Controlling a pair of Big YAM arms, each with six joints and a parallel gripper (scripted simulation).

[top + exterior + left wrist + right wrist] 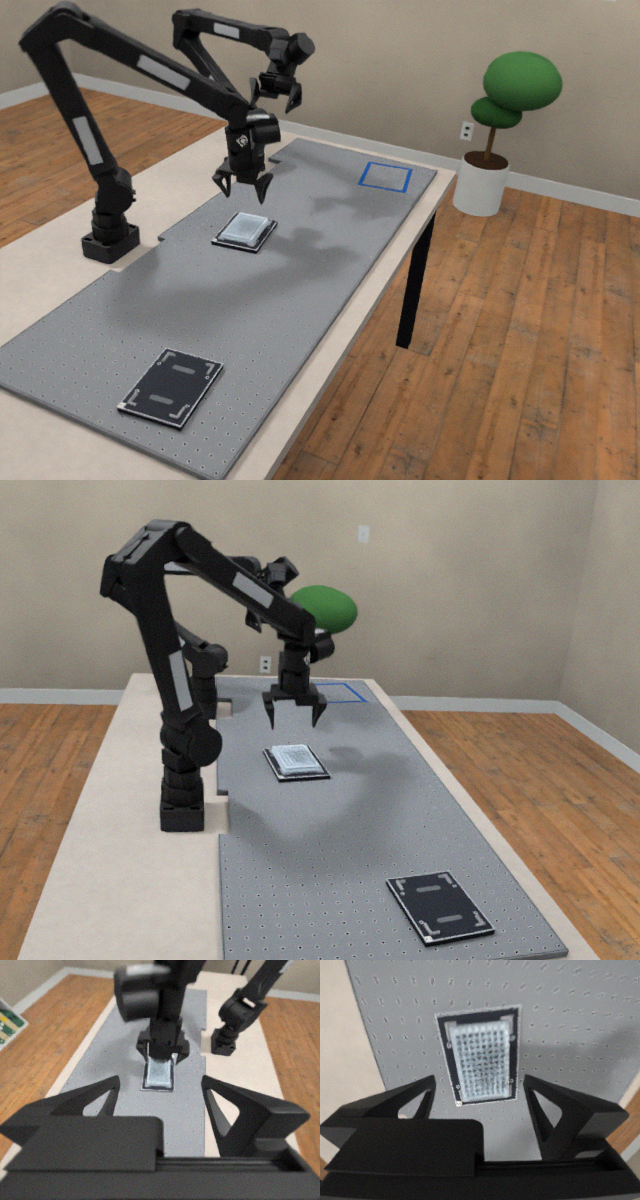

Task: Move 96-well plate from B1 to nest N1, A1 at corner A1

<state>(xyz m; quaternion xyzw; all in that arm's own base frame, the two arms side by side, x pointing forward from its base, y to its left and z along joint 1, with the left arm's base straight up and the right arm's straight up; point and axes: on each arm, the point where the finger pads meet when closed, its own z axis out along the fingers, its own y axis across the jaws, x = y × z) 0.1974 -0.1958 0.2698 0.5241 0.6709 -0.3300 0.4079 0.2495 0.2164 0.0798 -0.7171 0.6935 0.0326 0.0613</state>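
The plate (247, 228) (295, 757) (160, 1075) (482, 1062) lies in the middle nest (259, 248) (305, 778) (143, 1085) (448, 1060), apparently flat, though blur softens its edges. Above it hovers the right gripper (244, 198) (293, 728) (161, 1062) (479, 1079), spread wide; the left gripper (271, 107) (258, 628) (160, 1079) is wide too.

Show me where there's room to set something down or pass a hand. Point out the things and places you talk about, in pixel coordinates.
Room: the grey perforated board (232, 304) (310, 821) (185, 1120) (570, 990) between the pale well plate (245, 227) (295, 756) (160, 1074) (482, 1060) and flat black nest (173, 384) (439, 903) with grey corners; also inside the blue square outline (390, 165) (356, 692). Crowded: over the well plate, under the open right gripper (245, 198) (293, 727) (161, 1062) (479, 1079).

Blk robot arms (62, 98) (155, 604), lt-gry rect. panels, rnd joints, boxy bases, sm. wht logo
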